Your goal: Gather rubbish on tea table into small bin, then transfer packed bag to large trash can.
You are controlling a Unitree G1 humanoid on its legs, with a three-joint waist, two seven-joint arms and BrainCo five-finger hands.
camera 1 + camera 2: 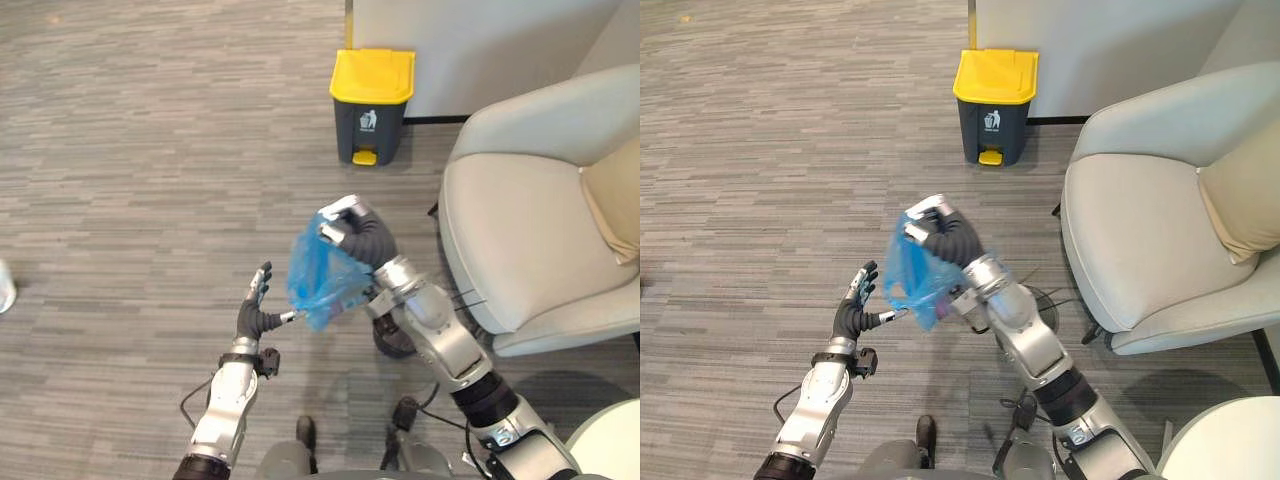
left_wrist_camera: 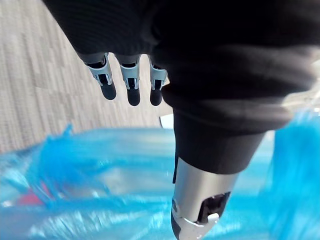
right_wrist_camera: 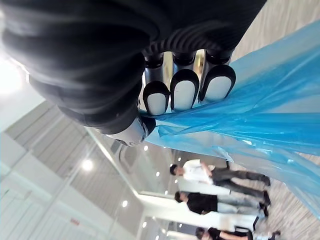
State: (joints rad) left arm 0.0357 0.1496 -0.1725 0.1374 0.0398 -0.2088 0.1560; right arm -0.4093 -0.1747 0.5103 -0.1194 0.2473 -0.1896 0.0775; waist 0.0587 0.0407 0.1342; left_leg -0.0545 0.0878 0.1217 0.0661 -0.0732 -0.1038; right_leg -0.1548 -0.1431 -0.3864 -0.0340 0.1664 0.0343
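The bag [image 1: 318,275] hangs above the floor [image 1: 120,150] in the middle of the scene, its top gathered in the curled fingers of the right hand [image 1: 350,228], which sits above it and a little to its right. The left hand [image 1: 255,310] stands just left of the bag and lower, with its fingers straight and its thumb reaching the bag's lower edge. The bin [image 1: 370,110] stands on the floor farther ahead, well apart from the bag, with a wall [image 1: 480,50] behind it. The armchair [image 1: 520,230] stands to the right of both hands, a cushion [image 1: 615,195] leaning at its right side.

Pale armchair [image 1: 530,230] — tan cushion [image 1: 612,200]
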